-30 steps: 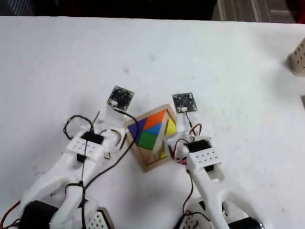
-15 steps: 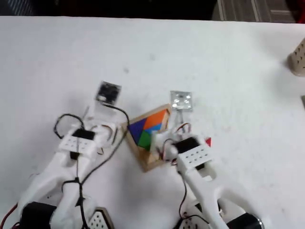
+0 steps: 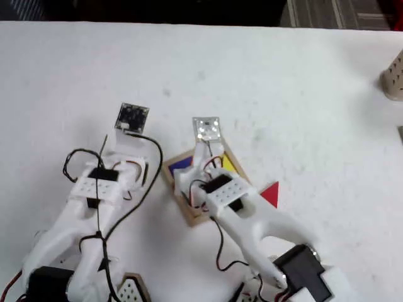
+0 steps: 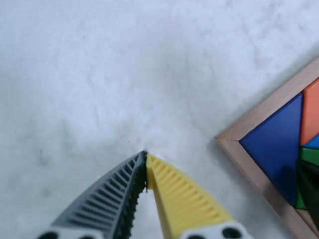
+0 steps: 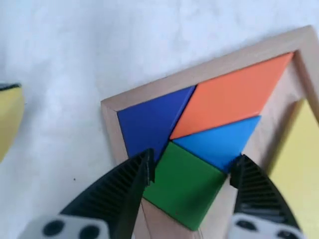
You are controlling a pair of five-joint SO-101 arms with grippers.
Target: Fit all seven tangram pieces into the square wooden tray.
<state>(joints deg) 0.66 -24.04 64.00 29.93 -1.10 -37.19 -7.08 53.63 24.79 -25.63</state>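
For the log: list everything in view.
square wooden tray: 1, light wood, on table
dark blue triangle: 1, dark blue, tray corner
orange parallelogram: 1, orange, along rim
light blue triangle: 1, light blue, beside parallelogram
green square: 1, green, in tray
yellow triangle: 1, yellow, in tray
red triangle: 1, red, outside tray
perforated object: 1, beige, table edge
table: 1, white
left gripper: 1, grey and yellow, shut over table
right gripper: 1, black, open above green square

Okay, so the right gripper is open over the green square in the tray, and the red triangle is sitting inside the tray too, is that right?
Not quite. The right gripper is open over the green square in the tray, but the red triangle is not inside the tray. The high view shows it lying on the table, outside the tray's rim.
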